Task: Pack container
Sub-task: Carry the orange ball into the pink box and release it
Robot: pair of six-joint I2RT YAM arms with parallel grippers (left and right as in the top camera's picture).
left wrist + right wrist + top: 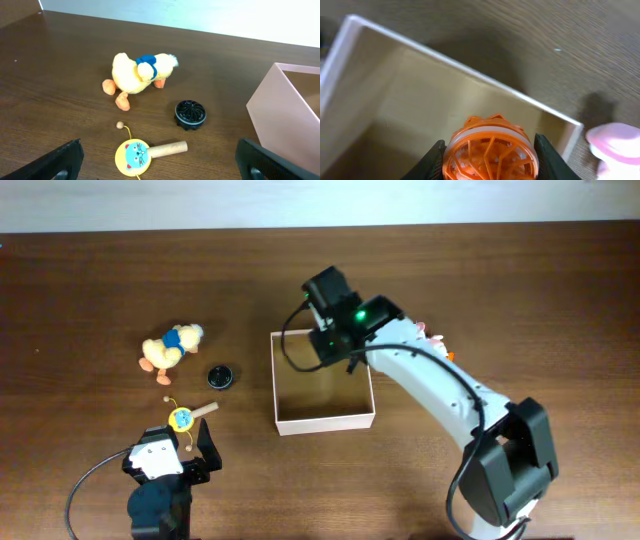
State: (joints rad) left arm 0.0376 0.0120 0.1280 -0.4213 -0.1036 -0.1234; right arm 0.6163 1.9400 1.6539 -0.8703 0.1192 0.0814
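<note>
The container (325, 398) is a square shallow box with white walls and a tan inside, standing mid-table. My right gripper (343, 348) hangs over its far edge, shut on an orange wheel-shaped toy (490, 152). In the right wrist view the toy sits above the container's bare floor (410, 110). My left gripper (172, 457) is open and empty, low over the table in front of a yellow cat-face rattle (134, 155). A yellow plush duck (136, 74) and a black wheel toy (190, 114) lie beyond it. The container wall (285, 117) shows at the right of the left wrist view.
A pink object (616, 143) lies on the table just outside the container's far right corner, also seen in the overhead view (431, 332). The duck (171, 348), black wheel (221, 376) and rattle (184, 418) lie left of the container.
</note>
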